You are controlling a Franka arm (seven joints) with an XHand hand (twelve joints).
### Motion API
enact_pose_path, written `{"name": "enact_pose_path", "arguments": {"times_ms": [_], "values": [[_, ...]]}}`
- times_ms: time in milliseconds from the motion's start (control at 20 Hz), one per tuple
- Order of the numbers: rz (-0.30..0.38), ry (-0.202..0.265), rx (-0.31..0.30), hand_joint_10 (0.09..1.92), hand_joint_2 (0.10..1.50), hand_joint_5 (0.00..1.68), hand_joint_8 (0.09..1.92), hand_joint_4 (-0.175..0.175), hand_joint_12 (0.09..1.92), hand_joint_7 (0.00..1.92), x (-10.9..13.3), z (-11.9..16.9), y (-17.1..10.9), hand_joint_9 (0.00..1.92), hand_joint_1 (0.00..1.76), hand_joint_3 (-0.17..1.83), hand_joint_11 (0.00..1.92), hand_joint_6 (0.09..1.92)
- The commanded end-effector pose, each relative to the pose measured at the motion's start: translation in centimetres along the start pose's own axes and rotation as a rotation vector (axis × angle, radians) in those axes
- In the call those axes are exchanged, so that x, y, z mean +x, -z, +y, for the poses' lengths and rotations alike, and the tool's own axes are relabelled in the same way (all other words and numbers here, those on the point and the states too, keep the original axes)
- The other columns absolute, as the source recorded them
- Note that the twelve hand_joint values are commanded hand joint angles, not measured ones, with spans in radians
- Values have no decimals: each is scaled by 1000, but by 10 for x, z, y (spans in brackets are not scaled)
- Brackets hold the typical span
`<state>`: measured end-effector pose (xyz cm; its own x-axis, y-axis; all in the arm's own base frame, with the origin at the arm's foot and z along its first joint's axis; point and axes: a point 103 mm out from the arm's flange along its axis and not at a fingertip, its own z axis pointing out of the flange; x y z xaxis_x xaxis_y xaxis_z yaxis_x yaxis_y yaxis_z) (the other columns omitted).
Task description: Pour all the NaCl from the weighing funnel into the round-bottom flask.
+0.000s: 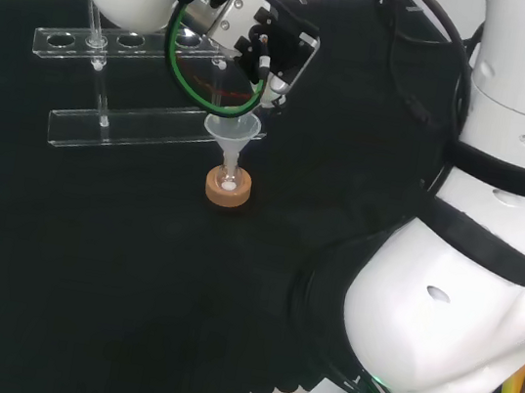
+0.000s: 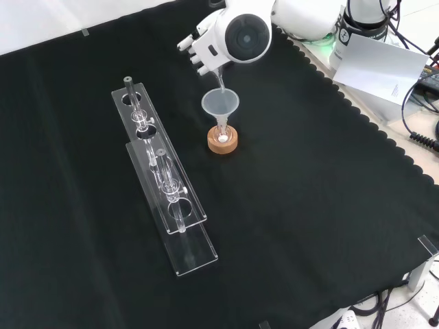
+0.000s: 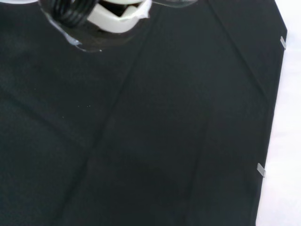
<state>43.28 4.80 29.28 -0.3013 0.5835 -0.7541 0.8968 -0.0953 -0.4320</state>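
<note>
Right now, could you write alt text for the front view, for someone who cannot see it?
The robot's hand tips a clear weighing funnel over a funnel set in a flask on a cork ring; a clear rack stands left.

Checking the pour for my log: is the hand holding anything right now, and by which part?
Apparently the weighing funnel, its clear spout angled into the funnel; where the hand grips it cannot be told.

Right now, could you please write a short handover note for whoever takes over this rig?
Hand: above the funnel, apparently tipping a clear spout toward its mouth; its grip cannot be told.
Things: the funnel sits in the flask on the cork ring, beside the clear rack.
Done: some white powder seems to lie in the flask's bottom.
Left: finish emptying, then withdraw.
</note>
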Motion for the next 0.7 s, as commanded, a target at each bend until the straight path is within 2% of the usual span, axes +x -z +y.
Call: {"name": "enact_pose_path", "arguments": {"times_ms": [50,700], "values": [[-23,-2,7,408,798,1067,642,155,1186,911,3,0,3,1003,1067,571,623,989],[-84,-24,-8,408,799,1065,642,158,1184,913,5,0,2,1003,1066,571,623,991]]}}
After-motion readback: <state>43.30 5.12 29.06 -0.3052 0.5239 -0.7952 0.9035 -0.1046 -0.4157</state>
